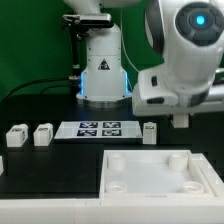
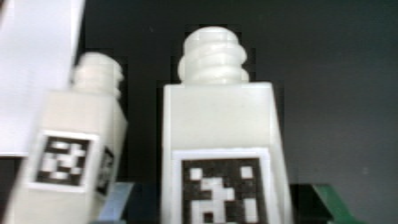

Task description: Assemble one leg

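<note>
In the wrist view a white leg (image 2: 221,140) with a ridged tip and a black-and-white tag fills the middle. It sits between my gripper (image 2: 237,206) fingers (image 2: 128,200), which are closed on it. A second leg (image 2: 80,130) lies close beside it. In the exterior view one leg (image 1: 149,133) sits just right of the marker board (image 1: 99,129), and two more legs (image 1: 17,136) (image 1: 43,134) sit at the left. My gripper (image 1: 180,120) hangs low beside that leg, mostly hidden by the arm.
The large flat white square part (image 1: 160,172) with corner holes lies at the front, on the exterior view's right. The robot base (image 1: 100,70) stands behind the marker board. A white surface (image 2: 36,40) edges the wrist view.
</note>
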{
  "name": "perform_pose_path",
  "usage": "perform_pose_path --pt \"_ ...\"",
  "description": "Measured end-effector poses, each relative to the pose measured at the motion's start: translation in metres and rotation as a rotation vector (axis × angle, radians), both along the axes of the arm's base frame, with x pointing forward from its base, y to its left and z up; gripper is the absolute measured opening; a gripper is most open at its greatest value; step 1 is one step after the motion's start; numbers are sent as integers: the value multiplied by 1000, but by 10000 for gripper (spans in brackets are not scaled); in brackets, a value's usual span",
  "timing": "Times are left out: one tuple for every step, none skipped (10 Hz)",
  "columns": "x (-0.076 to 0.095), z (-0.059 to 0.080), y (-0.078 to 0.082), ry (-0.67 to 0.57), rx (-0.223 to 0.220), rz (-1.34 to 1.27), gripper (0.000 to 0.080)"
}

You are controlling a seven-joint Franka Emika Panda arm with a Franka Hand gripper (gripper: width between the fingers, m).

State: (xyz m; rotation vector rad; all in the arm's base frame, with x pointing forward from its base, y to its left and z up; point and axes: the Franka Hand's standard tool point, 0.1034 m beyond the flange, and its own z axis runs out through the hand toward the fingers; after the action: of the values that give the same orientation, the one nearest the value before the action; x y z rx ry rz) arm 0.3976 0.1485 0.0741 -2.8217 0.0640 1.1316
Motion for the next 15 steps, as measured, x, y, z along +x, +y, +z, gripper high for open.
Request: perform_pose_path --pt "9 20 -1 -30 -3 -4 288" --pt "10 28 1 -24 -2 2 288" --pt "18 23 3 -79 0 -5 288" --pt "22 23 4 -174 -3 -15 288" --pt "23 24 3 -286 -7 -22 288" --pt "25 24 4 -399 -10 -28 288" --pt "25 24 4 -499 -12 -31 288" --pt "26 25 1 -555 -11 -29 288" --pt "40 31 -7 -674 6 -12 288" --pt "50 36 -16 -774 17 10 288" --pt "58 38 -20 -830 31 45 288" --pt "64 40 -20 -928 27 33 288" --pt "59 37 -21 -966 25 36 288" --pt "58 35 -22 -931 26 42 288" --pt "80 37 -29 -954 42 80 288"
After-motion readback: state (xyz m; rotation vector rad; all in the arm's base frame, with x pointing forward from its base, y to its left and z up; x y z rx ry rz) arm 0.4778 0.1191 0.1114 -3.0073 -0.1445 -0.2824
